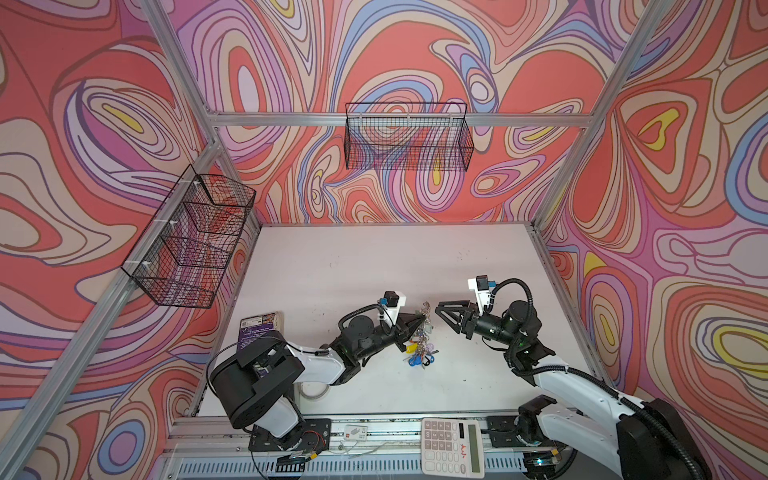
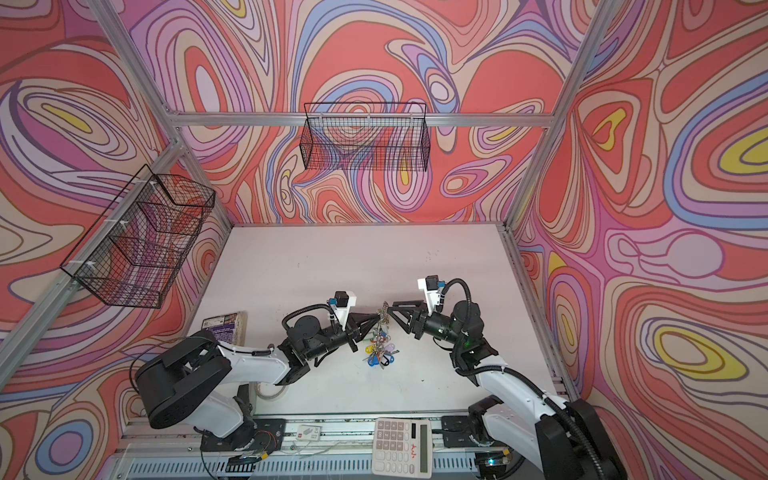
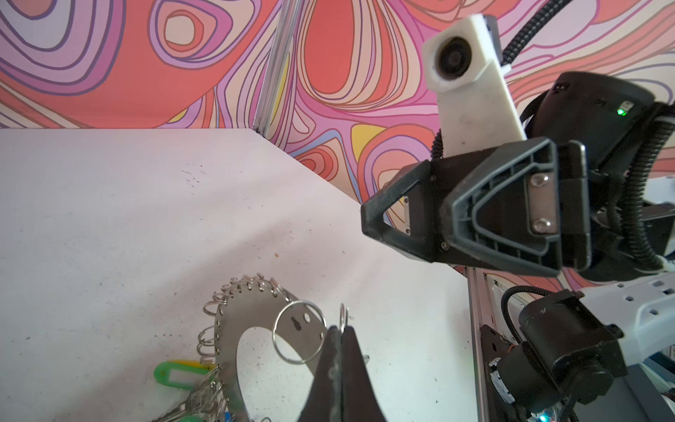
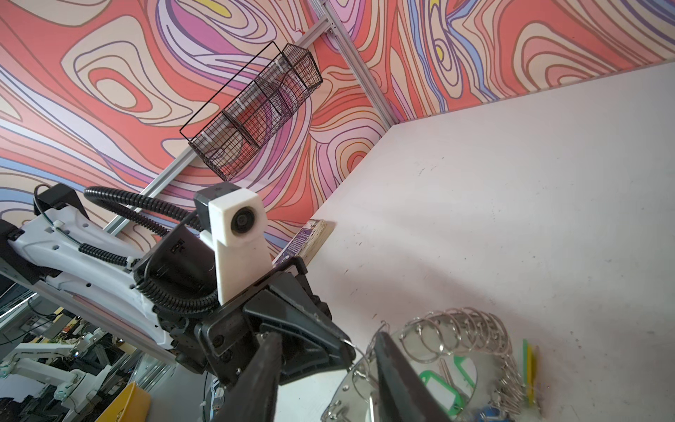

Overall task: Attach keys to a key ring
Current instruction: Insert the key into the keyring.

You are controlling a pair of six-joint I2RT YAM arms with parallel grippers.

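**Finding one.** My left fingers (image 3: 327, 369) are fully closed on the rim of the key ring (image 3: 255, 321), seemingly pinching one of its small split rings. They hold the plate raised and tilted above the surface (image 3: 109, 219). I judge the purpose is to present the fringed rim to my other arm. The keys (image 1: 419, 353) already attached hang clear below it.

**Finding two.** My right fingers (image 4: 396, 376) stand partly apart just beside that rim, with nothing visibly held. I judge they are placed to work a split ring.

**Writing.** The green tag (image 4: 438, 389) shows a blank window. The calculator (image 1: 453, 444) on the front rail bears a red mark and the purple book (image 1: 262, 328) carries print, but both are too small to read.
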